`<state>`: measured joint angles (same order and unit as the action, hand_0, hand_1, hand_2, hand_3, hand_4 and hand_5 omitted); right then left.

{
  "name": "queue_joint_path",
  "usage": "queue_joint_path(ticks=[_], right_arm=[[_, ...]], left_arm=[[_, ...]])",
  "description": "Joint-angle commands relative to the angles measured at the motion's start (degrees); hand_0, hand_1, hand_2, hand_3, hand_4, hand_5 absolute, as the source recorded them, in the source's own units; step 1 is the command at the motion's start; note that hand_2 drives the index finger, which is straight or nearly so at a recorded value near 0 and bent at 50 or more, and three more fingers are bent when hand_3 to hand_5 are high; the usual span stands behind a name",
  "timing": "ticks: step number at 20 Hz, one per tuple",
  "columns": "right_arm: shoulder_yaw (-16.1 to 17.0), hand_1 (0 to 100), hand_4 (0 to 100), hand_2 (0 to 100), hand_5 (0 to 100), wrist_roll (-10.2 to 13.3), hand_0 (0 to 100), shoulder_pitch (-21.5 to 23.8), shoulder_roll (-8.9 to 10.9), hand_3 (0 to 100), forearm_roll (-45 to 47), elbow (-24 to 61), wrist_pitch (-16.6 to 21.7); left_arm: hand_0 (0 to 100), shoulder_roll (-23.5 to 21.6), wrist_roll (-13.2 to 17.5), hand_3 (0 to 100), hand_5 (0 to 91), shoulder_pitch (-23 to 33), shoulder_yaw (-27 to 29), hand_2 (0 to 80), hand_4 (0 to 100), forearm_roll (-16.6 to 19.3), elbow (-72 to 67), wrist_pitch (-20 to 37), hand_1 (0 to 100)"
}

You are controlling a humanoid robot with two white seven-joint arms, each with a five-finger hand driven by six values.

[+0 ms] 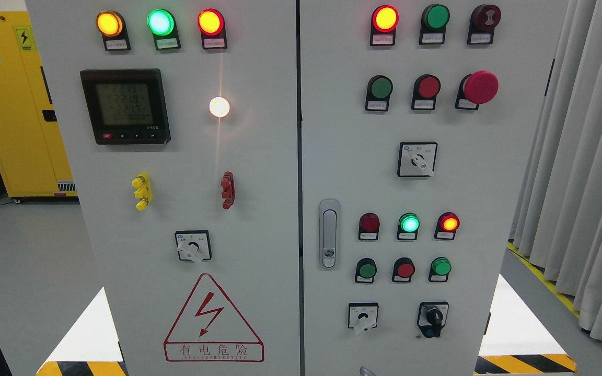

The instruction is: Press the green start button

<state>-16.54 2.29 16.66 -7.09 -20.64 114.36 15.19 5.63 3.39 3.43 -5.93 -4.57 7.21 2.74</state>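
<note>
- The green start button cannot be picked out for certain: several round green buttons sit on the right door of the pale grey electrical cabinet, and their label plates are too small to read.
- One dark green round push button is in the upper right of the frame, left of a red round push button and a large red mushroom-head stop button.
- Two more green buttons lie in the lower right: one left of a small red button, the other right of it.
- Just above that row, a lit green indicator lamp glows between two red lamps.
- A grey door latch handle stands upright left of these rows.
- Of the hands, only a small grey tip of one appears in the frame, so nothing can be told of their fingers or of any hold.
</note>
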Motion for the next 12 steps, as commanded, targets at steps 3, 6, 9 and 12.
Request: queue_joint_path(ticks=[3,6,9,12], right_arm=[[-0.3,65,10,0,5,0.3,46,0.4,-0.03,3,0.1,-0.8,0.1],[-0.3,65,9,0,4,0.9,46,0.5,-0.03,2,0.3,-1.1,0.1],[-0.3,65,9,0,4,0.9,47,0.5,-0.03,2,0.4,-1.1,0.1],[-0.3,65,9,0,4,1.1,47,0.5,-0.03,2,0.5,-1.4,0.1]], left_arm=[[12,0.0,0.0,0,0.0,0.0,0.0,0.0,0,0.0,0.0,0.0,56],[12,0.0,0.0,0,0.0,0.0,0.0,0.0,0,0.0,0.0,0.0,56],[12,0.0,0.0,0,0.0,0.0,0.0,0.0,0,0.0,0.0,0.0,56],[12,0.0,0.0,0,0.0,0.0,0.0,0.0,0,0.0,0.0,0.0,56]])
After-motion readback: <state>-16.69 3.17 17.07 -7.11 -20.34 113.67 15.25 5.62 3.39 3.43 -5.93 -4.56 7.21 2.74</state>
